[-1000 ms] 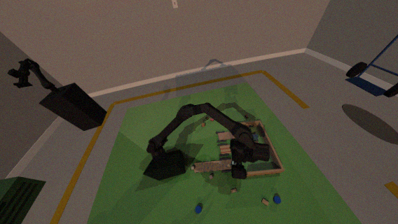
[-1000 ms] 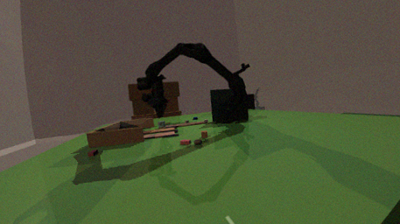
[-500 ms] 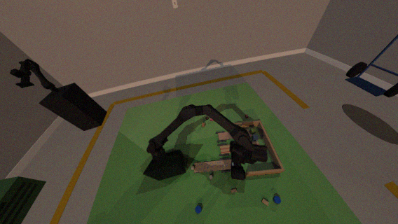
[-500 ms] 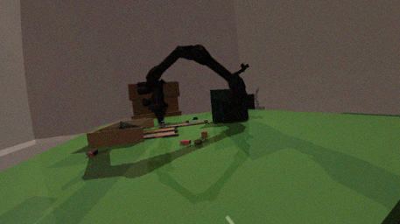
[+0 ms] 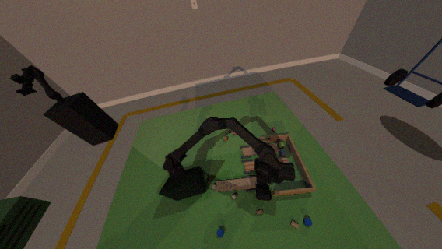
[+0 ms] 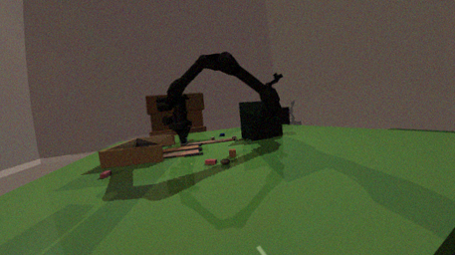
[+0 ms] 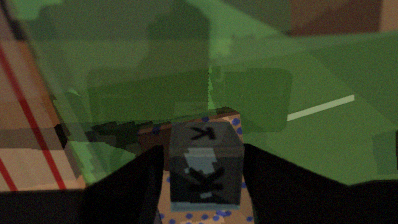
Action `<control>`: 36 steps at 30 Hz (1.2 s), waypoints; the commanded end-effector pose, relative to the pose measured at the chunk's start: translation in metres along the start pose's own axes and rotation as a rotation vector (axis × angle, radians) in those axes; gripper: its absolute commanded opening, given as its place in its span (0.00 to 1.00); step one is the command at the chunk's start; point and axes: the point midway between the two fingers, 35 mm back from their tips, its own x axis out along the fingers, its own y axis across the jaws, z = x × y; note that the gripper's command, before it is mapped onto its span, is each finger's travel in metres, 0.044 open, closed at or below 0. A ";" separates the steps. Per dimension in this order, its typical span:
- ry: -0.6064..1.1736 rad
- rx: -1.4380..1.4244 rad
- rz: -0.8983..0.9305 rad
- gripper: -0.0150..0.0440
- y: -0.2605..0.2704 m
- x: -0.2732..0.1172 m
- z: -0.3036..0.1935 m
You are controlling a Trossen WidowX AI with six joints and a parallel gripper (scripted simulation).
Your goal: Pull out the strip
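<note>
The labelled cube [image 7: 206, 180], dark with a K on two visible faces, sits near the end of a blue-dotted strip [image 7: 172, 215] in the wrist view. My gripper [image 7: 202, 152] [image 6: 183, 141] is partly closed and low over the strip. Its fingers stand either side of the cube, with a narrow gap on the left and almost none at the right tip, so it still looks open. A red-striped strip [image 7: 30, 172] lies to the left. In the top view the arm hides the cube, and a long strip [image 5: 233, 184] runs from under the arm toward the base.
A low wooden-walled tray [image 5: 300, 163] [image 6: 129, 156] stands beyond the strips, holding a green object [image 5: 282, 144]. Other strips [image 5: 249, 166] extend from it. Two blue round objects [image 5: 220, 232] [image 5: 307, 222] and several small blocks lie around. Dark rails flank the strips.
</note>
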 end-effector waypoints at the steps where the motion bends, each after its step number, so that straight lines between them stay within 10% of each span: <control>1: -0.001 0.000 0.000 0.52 0.000 -0.001 0.000; 12: -0.001 0.001 0.000 0.25 -0.001 -0.005 -0.004; 36: 0.004 0.009 0.002 0.25 -0.010 -0.043 -0.078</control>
